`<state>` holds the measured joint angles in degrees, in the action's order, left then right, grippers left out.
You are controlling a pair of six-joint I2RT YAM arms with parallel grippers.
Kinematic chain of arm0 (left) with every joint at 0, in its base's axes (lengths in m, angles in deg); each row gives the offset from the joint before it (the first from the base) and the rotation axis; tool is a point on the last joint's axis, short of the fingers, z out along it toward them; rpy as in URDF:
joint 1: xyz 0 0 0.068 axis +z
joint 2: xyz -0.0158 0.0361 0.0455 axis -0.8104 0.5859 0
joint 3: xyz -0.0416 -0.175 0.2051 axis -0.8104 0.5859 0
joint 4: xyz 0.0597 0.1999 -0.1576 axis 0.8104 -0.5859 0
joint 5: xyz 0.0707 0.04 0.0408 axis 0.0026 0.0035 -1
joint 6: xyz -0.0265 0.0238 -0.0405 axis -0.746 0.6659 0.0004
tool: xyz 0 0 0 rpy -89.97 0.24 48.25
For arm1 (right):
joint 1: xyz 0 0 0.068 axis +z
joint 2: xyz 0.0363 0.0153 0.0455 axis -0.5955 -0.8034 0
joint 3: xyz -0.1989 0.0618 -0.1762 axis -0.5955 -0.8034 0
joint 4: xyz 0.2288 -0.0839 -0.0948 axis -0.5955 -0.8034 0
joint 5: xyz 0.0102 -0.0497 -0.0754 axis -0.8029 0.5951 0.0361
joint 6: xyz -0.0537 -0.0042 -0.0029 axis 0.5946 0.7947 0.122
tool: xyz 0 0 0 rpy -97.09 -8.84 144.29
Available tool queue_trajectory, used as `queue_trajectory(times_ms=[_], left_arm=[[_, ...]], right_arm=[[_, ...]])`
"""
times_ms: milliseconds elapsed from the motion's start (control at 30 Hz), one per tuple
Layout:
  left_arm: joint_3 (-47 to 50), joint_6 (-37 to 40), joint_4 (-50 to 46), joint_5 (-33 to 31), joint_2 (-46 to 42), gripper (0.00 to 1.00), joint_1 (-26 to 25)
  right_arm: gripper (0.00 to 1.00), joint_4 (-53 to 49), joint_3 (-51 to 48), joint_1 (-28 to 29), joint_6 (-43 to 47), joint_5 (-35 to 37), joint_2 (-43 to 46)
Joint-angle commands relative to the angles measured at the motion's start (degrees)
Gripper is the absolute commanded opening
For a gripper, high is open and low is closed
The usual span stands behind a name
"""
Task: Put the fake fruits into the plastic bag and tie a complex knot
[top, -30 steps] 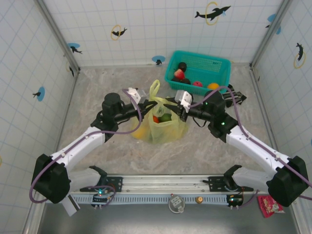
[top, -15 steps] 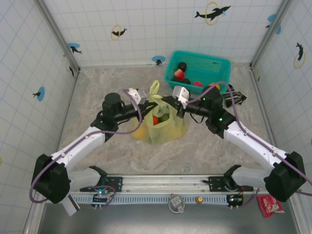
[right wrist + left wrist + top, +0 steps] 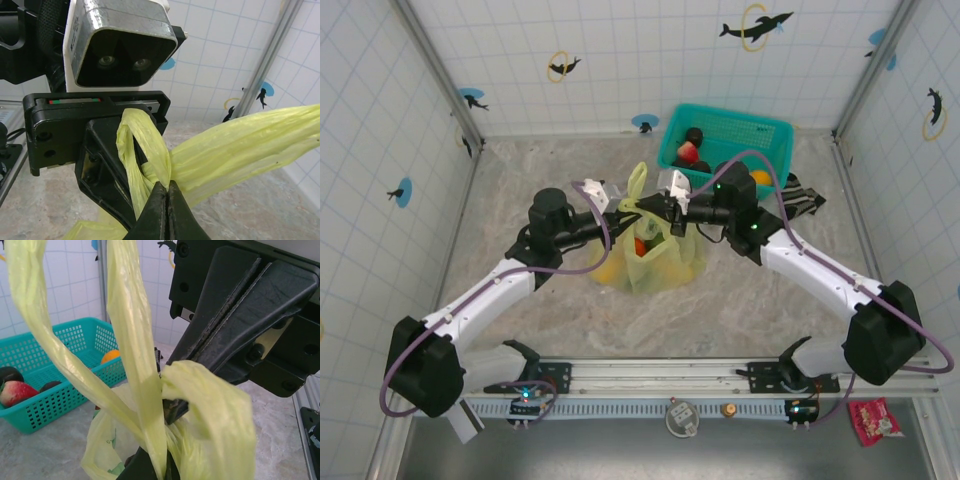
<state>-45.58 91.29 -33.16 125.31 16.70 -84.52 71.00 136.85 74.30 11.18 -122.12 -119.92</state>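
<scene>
The yellow-green plastic bag (image 3: pixel 660 262) stands mid-table with fake fruits inside, an orange-red one (image 3: pixel 640 245) and a green one (image 3: pixel 661 240). More fake fruits (image 3: pixel 15 392) lie in the teal basket. Both bag handles are drawn up above the bag. My left gripper (image 3: pixel 624 208) (image 3: pixel 159 466) is shut on one handle (image 3: pixel 132 340). Facing it tip to tip, my right gripper (image 3: pixel 656 205) (image 3: pixel 168 187) is shut on a folded loop of handle (image 3: pixel 142 145). The straps cross and bunch where the jaws meet; whether this is a knot I cannot tell.
The teal mesh basket (image 3: pixel 760 135) sits at the back right, close behind the right forearm. A black-and-white striped cloth (image 3: pixel 805 197) lies to its right. Tiled walls enclose the table on three sides. Bare marbled tabletop (image 3: pixel 520 180) lies left of the bag.
The right gripper has moved left to meet the left gripper and has shut on the bag's handle loop. The left arm has held still with its handle.
</scene>
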Motion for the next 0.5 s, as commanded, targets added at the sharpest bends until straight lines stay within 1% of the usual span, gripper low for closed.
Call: queue_trajectory(times_ms=[0, 133, 233, 333, 467], left_arm=[[-1.6, 1.9, 0.0, 1.7, 0.7, 0.03, -0.4], [-1.7, 1.7, 0.0, 3.7, 0.9, 0.13, -0.4], [-1.4, 2.5, -0.6, 2.8, 0.3, 0.13, -0.4], [-1.6, 3.4, -2.5, -0.2, -0.4, 0.08, -0.4], [-1.8, 3.5, -3.2, -0.9, -0.6, 0.02, -0.3]], right_arm=[[0.00, 2.4, 0.2, -0.2, -1.7, -2.0, -0.1], [0.00, 3.8, 0.3, -0.3, -2.8, -2.1, -0.4], [0.00, 3.8, 0.0, -0.6, -2.6, -1.1, -0.2], [0.00, 2.6, 0.1, -0.9, -1.6, -0.7, 0.1], [0.00, 0.0, -0.1, -0.6, 0.7, -0.5, 0.8]])
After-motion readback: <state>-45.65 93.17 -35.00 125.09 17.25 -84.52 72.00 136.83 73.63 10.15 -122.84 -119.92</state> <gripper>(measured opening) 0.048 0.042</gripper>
